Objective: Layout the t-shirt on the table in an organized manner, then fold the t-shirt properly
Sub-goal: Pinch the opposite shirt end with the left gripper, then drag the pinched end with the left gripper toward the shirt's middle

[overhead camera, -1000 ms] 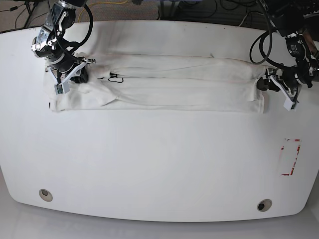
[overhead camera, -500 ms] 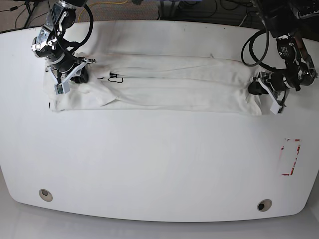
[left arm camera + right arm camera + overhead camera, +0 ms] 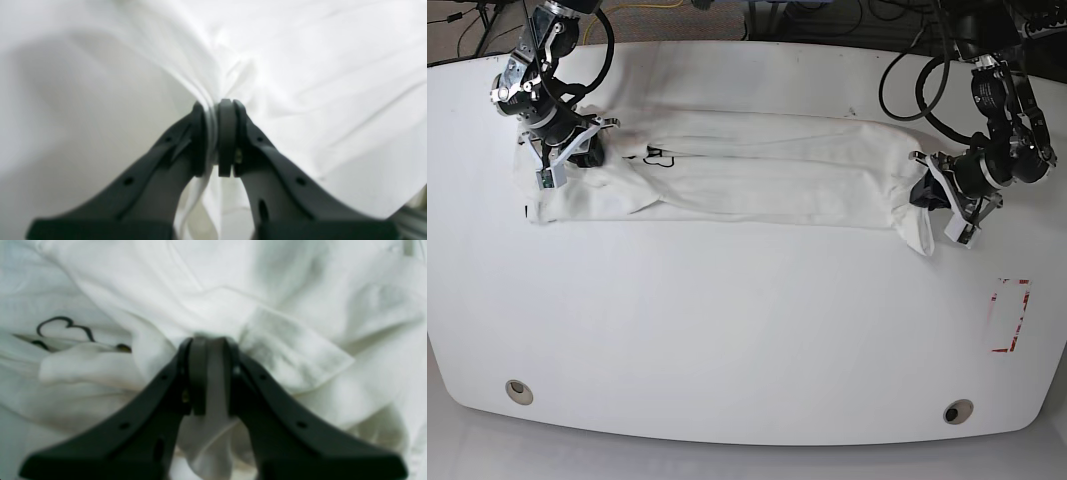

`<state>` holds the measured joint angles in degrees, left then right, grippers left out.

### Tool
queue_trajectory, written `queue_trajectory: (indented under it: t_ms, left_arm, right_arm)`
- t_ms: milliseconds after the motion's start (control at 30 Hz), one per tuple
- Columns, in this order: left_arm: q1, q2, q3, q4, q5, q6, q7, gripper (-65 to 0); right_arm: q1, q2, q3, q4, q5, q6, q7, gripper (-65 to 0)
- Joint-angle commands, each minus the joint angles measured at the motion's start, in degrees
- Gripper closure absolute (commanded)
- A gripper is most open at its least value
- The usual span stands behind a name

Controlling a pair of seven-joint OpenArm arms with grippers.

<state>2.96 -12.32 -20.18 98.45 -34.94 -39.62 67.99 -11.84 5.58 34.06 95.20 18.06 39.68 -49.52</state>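
Note:
The white t-shirt (image 3: 757,170) lies folded into a long strip across the far half of the table (image 3: 747,320), with a black printed outline (image 3: 659,157) showing near its left end. My left gripper (image 3: 924,195) is at the strip's right end, shut on a bunch of the white cloth (image 3: 213,100), which it has drawn leftward and lifted into a hanging corner. My right gripper (image 3: 587,150) sits at the strip's left end, shut on a fold of the t-shirt (image 3: 213,320) beside a hemmed edge (image 3: 293,346).
A red-white tape rectangle (image 3: 1010,315) marks the table at the right. Two round metal grommet holes (image 3: 518,390) (image 3: 957,411) sit near the front edge. Cables trail behind the table's far edge.
The left gripper closed on the t-shirt's right end and pulled it leftward, so the strip is shorter on the right. The right arm has stayed put.

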Motion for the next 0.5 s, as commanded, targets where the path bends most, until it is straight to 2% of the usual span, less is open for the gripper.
queue_trajectory:
  t_ms: [0, 300, 467]
  left_arm:
    - [0.2, -1.7, 3.3, 6.6, -1.6, -0.4, -1.0, -1.9]
    - [-1.0, -1.4, 16.3, 12.1, -1.7, -0.4, -1.0, -2.1]
    - [-3.8, 2.5, 21.2, 12.0, -1.5, -0.4, -1.0, -2.1]
  right_arm:
    - [0.4, 0.7, 0.2, 1.1, 0.4, 0.3, 0.9, -8.9]
    - [0.5, 0.6, 0.2, 1.1, 0.4, 0.3, 0.9, -8.7]
    - [0.6, 0.8, 0.2, 1.1, 0.4, 0.3, 0.9, -8.7]
